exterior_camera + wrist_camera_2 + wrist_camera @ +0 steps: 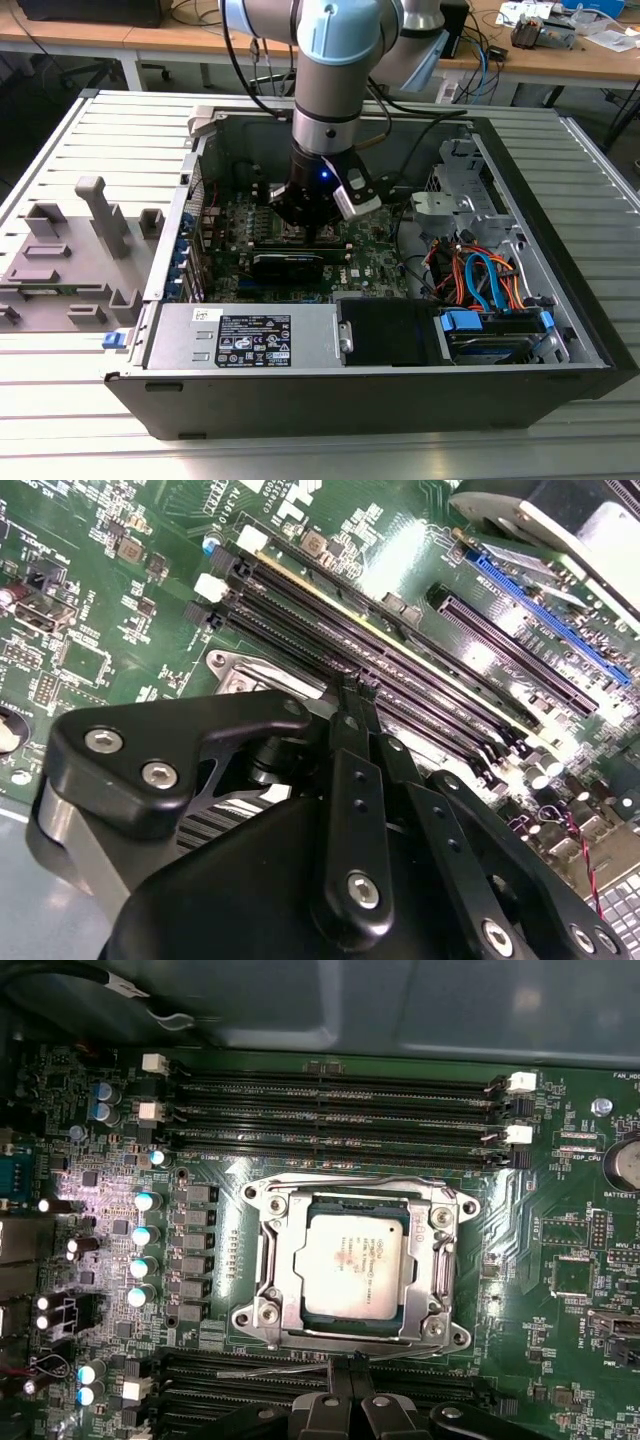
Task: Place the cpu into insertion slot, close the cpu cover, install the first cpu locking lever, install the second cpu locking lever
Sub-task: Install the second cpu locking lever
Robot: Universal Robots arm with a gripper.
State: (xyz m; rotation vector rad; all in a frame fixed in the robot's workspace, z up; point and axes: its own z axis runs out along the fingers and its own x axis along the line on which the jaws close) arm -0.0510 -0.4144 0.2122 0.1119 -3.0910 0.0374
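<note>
Silvery square cpu [348, 1260] sits flat under the thin metal cpu cover [432, 1260]; the black tool [347, 1392], fingers together, hovers beside it.

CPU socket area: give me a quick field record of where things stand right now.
cpu: lying flat in the insertion slot
cpu cover: down, framing the chip
gripper: low over the board, at the socket's edge beside the memory slots
fingers: tips together, nothing visible between them
case: open, arm reaching inside

Wrist views close above motherboard [560, 1210]
</note>
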